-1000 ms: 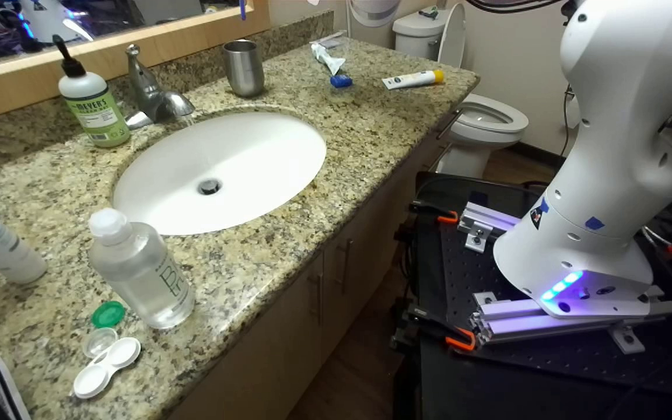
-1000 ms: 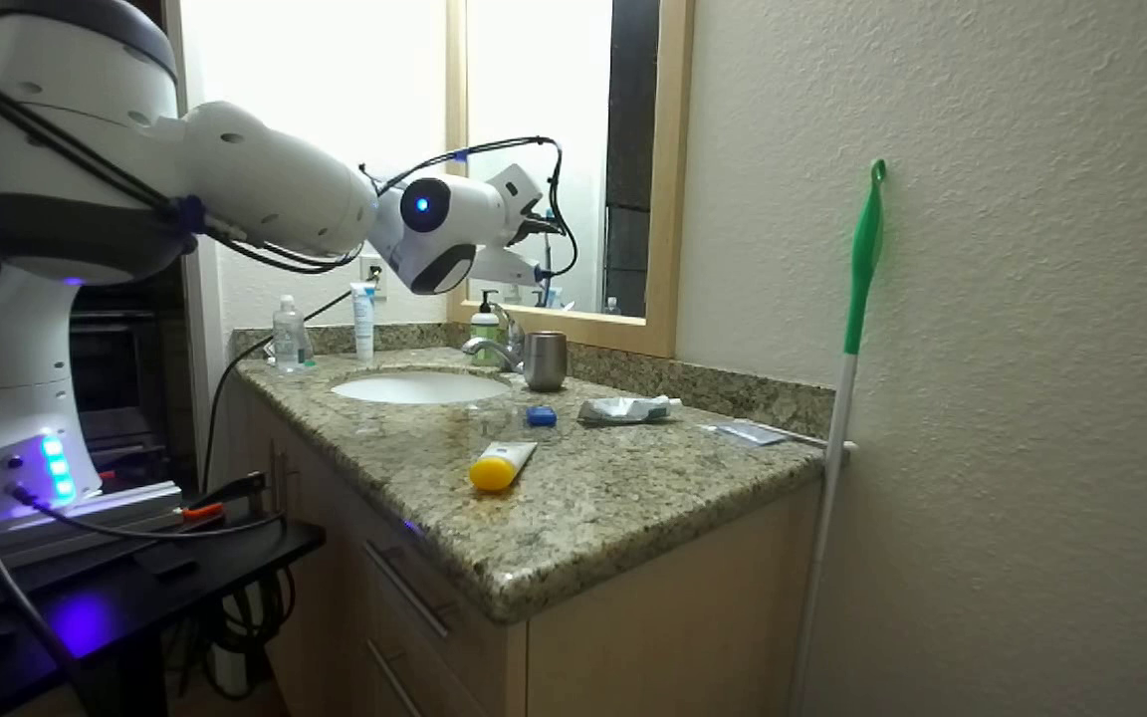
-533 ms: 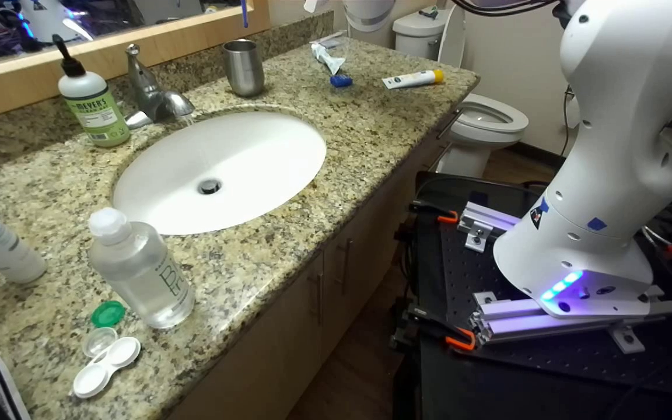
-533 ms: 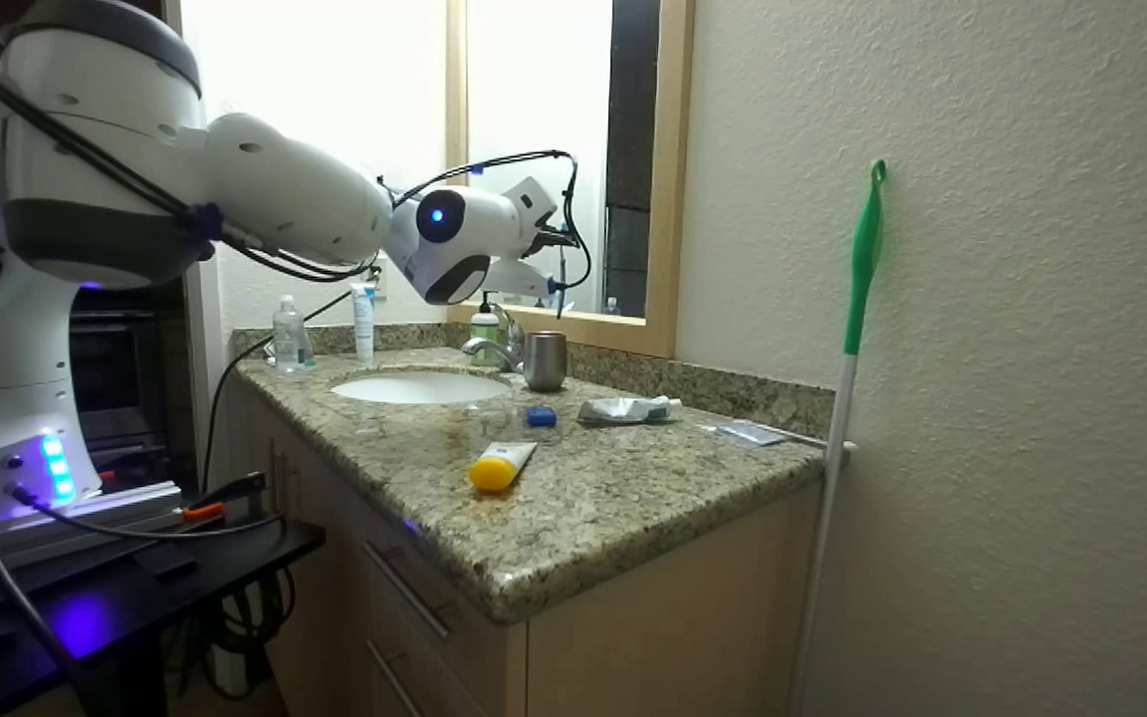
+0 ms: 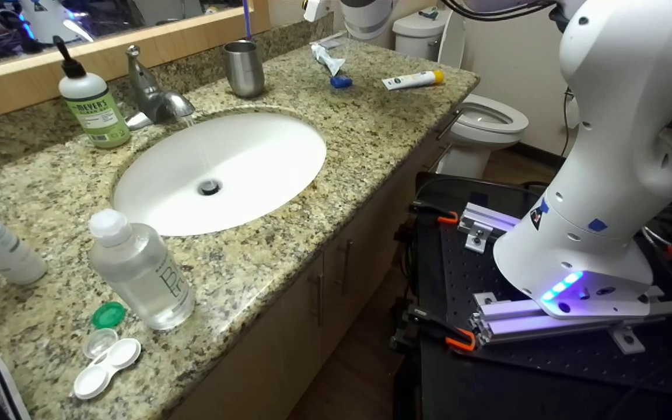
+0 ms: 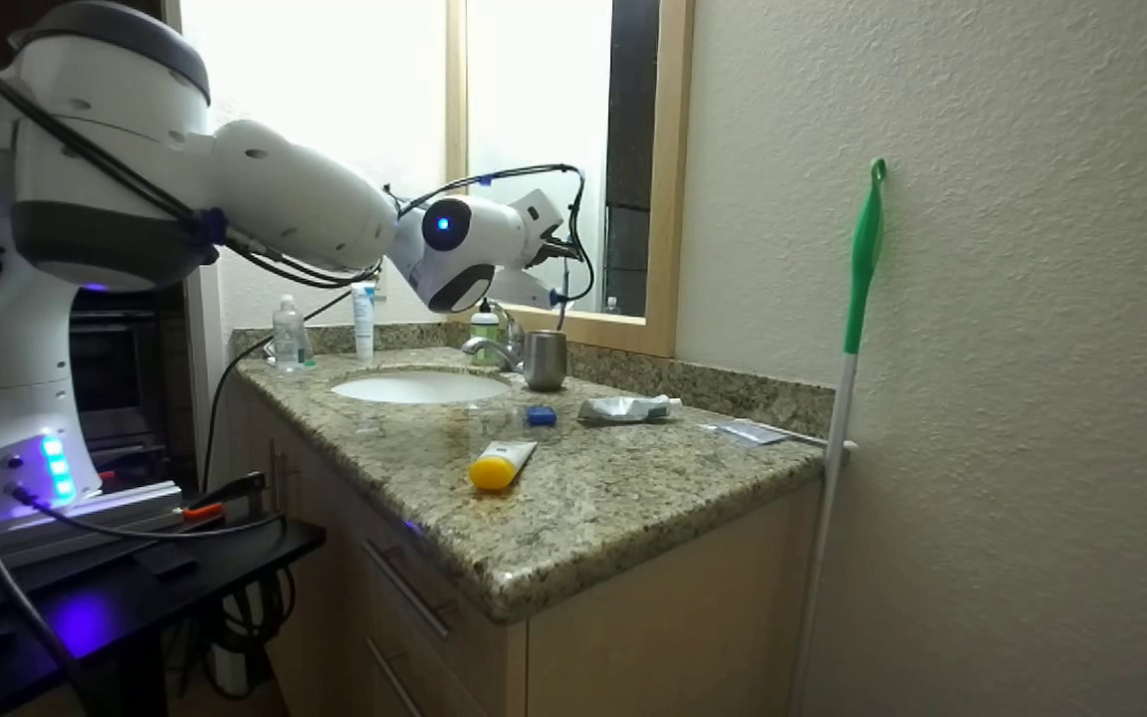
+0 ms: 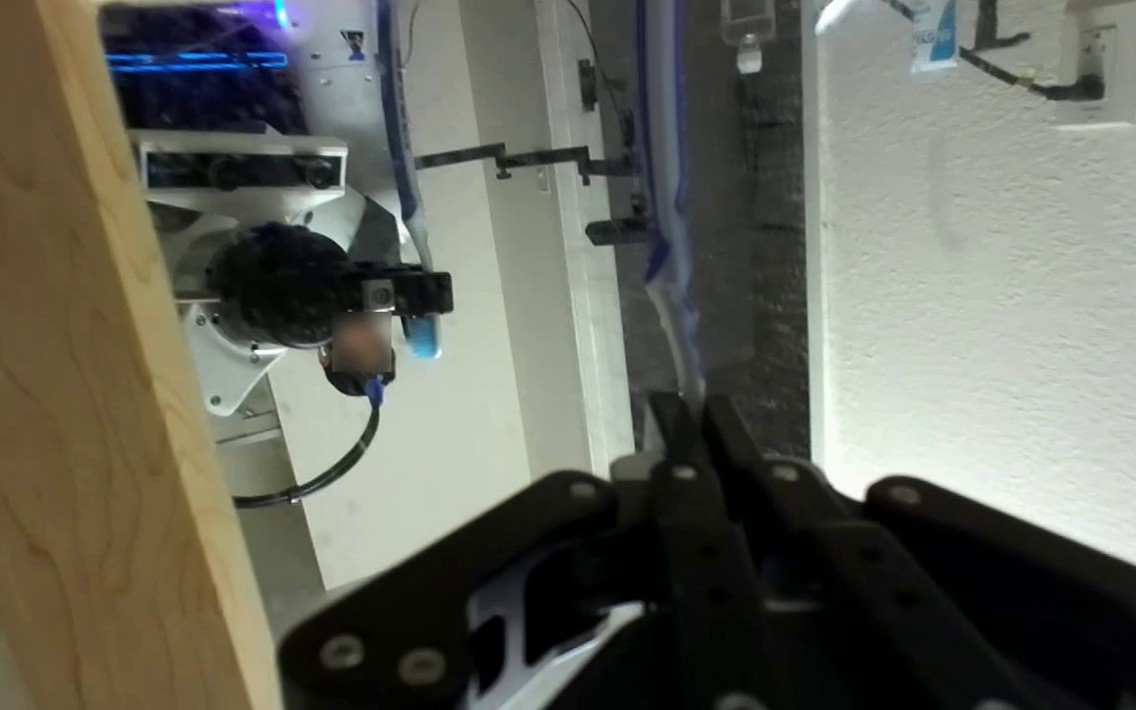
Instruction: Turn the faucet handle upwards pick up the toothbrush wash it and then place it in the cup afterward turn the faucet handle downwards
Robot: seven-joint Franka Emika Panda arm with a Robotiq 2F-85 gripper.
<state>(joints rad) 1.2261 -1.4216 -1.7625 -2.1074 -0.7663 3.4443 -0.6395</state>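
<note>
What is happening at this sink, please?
A robot arm holds a toothbrush that hangs down from its closed hand. The lower end shows close to the rim of the cup; I cannot tell whether it is inside. Water is running from the faucet into the sink, so turning it off is not yet done.

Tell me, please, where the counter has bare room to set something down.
Free: the counter patch between the sink, the yellow-capped tube and the front edge; also the strip between sink, clear bottle and front edge. Crowded: around the faucet, flanked by soap bottle and cup, toothbrush hanging near; also around the lens case.
</note>
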